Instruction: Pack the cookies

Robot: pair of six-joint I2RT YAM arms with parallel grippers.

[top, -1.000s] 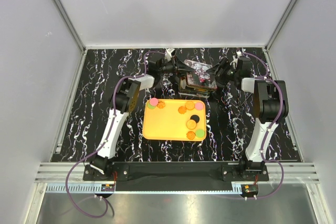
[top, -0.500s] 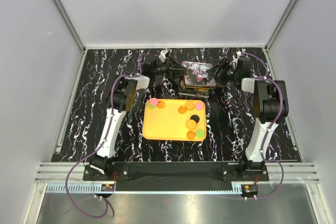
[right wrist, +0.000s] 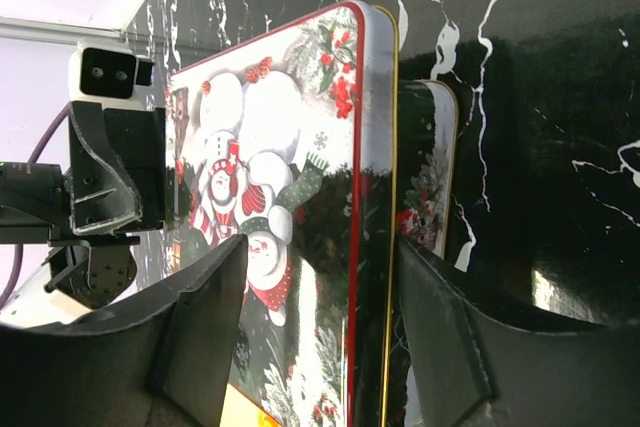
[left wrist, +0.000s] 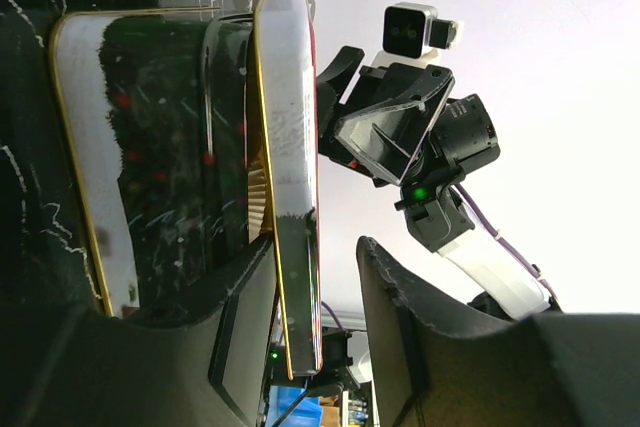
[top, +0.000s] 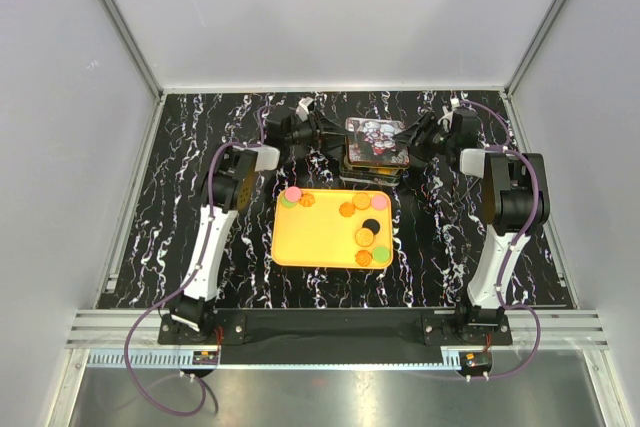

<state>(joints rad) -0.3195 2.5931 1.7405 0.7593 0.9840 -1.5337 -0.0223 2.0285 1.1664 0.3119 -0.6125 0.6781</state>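
I have both arms reaching to the far side of the black marble table [top: 180, 207], one at each end of the snowman lid [right wrist: 270, 147]. The lid is over the tin box [right wrist: 425, 187], just past the yellow tray [top: 315, 237]. I cannot tell if it rests on the box. I think I have an arm at each end so the lid can come up flat and not tip.

My left gripper [left wrist: 312, 257] is spread, with the lid's gold edge between its fingers. I see a gap on one side, so it is not pinching. My right gripper [right wrist: 322, 247] has the other end of the lid between its fingers, but I cannot tell if they press on it.

The cookies [top: 365, 238] lie on the tray, some at its far left corner and more down its right side, nearer to me than the tin. I think packing has not begun, because the box must be open first.
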